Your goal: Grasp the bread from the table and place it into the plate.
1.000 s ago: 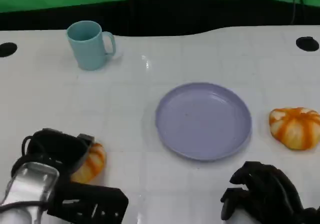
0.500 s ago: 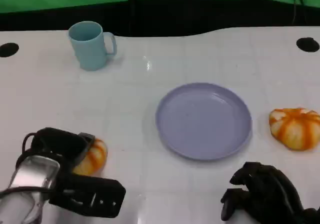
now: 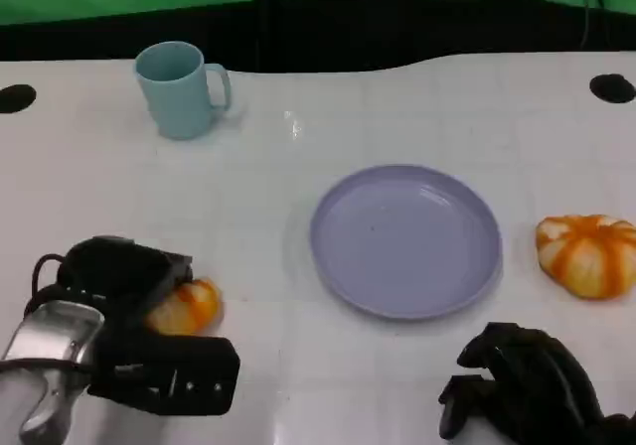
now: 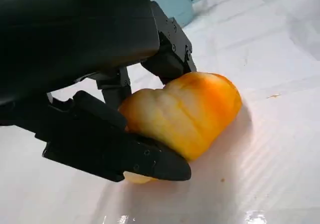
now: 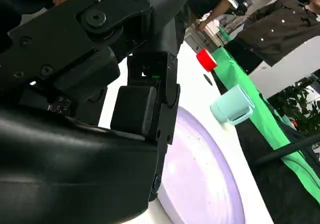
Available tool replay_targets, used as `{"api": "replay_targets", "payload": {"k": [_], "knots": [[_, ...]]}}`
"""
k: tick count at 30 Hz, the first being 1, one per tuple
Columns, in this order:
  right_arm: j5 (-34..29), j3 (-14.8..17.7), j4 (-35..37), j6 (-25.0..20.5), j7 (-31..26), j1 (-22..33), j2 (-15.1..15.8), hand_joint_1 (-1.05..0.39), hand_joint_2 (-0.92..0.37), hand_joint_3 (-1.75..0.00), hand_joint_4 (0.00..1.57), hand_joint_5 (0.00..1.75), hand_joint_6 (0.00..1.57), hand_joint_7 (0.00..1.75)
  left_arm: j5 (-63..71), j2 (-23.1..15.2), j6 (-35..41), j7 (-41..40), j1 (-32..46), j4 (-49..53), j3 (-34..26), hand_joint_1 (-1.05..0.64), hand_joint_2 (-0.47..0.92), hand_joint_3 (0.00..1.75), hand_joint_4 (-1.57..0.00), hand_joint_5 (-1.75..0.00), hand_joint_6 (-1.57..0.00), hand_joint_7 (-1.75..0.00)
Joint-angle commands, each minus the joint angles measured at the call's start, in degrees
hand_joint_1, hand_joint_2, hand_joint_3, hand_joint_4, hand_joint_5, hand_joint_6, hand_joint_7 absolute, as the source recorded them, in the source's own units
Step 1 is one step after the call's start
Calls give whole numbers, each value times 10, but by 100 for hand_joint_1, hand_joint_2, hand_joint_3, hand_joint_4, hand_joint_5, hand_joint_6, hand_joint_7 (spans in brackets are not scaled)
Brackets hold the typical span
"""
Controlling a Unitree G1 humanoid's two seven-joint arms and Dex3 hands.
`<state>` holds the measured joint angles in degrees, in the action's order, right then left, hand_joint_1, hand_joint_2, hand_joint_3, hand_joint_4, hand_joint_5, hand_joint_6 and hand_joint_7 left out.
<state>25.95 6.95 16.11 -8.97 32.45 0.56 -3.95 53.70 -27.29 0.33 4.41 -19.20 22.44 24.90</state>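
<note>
An orange-and-white bread (image 3: 185,306) lies on the white table at the near left. My left hand (image 3: 119,336) grips it, and the left wrist view shows black fingers (image 4: 150,161) closed against both sides of the bread (image 4: 185,111), which rests on the table. The lilac plate (image 3: 405,238) sits at the table's middle with nothing on it, well to the right of the held bread. My right hand (image 3: 527,385) rests at the near right with its fingers curled in on nothing; the right wrist view shows that hand (image 5: 75,134) beside the plate (image 5: 200,184).
A second orange-and-white bread (image 3: 588,253) lies right of the plate near the table's edge. A light-blue mug (image 3: 179,89) stands at the far left. In the right wrist view, a red object (image 5: 205,60) and people (image 5: 285,19) are beyond the table.
My left hand has closed further round the bread, so less of the bread shows, and its forearm has dropped slightly. The right hand, plate and mug have stayed put.
</note>
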Motion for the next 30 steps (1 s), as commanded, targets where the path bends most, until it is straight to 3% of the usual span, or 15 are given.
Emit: {"api": "replay_targets", "payload": {"k": [1, 12, 15, 17, 19, 28, 30], "knots": [[4, 1, -4, 1, 1, 4, 5, -102, -71, 0, 155, 78, 157, 37, -20, 4, -14, -53, 20, 26, -3, -28, 92, 43, -65, -175, -45, -166], [3, 2, -7, 1, -1, 7, 6, -101, -73, -1, 155, 78, 157, 37, -94, 27, -79, -185, 28, 35, -41, -26, 90, 44, -71, -175, -52, -163], [3, 2, -7, 0, -1, 7, 8, -101, -73, -1, 155, 79, 157, 37, -112, 32, -89, -192, 30, 27, -50, -26, 90, 45, -72, -175, -53, -162], [3, 2, -8, -2, 0, 7, 9, -101, -72, 0, 156, 79, 157, 38, -131, 39, -98, -194, 35, 12, -63, -27, 80, 63, -73, -175, -51, -169], [3, 1, -4, 0, 2, 5, 10, -101, -72, 0, 156, 80, 157, 39, -138, 41, -103, -194, 38, -5, -69, -26, 76, 68, -74, -175, -52, -169], [1, 2, 7, 4, 0, -2, 7, -102, -72, 0, 155, 81, 157, 39, -155, 51, -145, -200, 6, -9, -73, -23, 69, 59, -75, -175, -52, -171], [1, 3, 9, 4, -2, -3, 7, -102, -71, 0, 154, 80, 157, 39, -156, 57, -152, -197, -6, -1, -71, -24, 67, 59, -77, -175, -58, -162]]}}
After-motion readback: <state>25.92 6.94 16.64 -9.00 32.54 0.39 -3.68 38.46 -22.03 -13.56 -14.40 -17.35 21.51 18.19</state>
